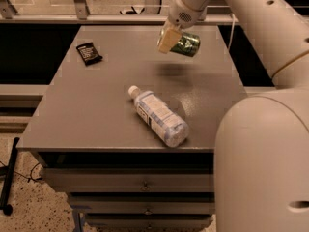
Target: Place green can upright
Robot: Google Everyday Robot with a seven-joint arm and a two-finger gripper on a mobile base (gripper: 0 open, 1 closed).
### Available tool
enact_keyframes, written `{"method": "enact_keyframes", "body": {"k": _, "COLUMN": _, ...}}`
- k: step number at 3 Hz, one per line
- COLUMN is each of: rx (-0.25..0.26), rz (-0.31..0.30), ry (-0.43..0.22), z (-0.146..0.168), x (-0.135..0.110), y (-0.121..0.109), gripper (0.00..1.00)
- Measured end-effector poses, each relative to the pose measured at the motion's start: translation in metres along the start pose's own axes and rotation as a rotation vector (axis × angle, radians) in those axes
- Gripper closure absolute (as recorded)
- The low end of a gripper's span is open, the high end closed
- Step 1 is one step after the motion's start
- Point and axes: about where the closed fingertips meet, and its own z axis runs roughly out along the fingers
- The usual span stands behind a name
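The green can (187, 44) lies on its side in the air, held above the far part of the grey table (96, 110). My gripper (173, 42) is shut on the can's left end; one pale finger (166, 40) shows in front of it. The can's shadow falls on the table just below. The arm reaches in from the upper right.
A clear plastic water bottle (158, 116) with a white cap lies on its side near the table's front middle. A small dark packet (89, 52) lies at the far left. The robot's large white body (263, 168) fills the lower right. Drawers sit under the table.
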Motion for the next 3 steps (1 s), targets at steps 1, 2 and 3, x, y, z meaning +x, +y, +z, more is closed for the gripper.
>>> {"method": "enact_keyframes", "body": {"k": 1, "rx": -0.011, "rz": 0.041, "ry": -0.241, "z": -0.045, "x": -0.004, "y": -0.003, "gripper": 1.00}}
{"method": "enact_keyframes", "body": {"k": 2, "rx": -0.030, "rz": 0.063, "ry": -0.489, "z": -0.079, "x": -0.009, "y": -0.001, "gripper": 1.00}}
{"method": "enact_keyframes", "body": {"k": 3, "rx": -0.049, "rz": 0.092, "ry": -0.728, "z": -0.099, "x": -0.010, "y": -0.001, "gripper": 1.00}}
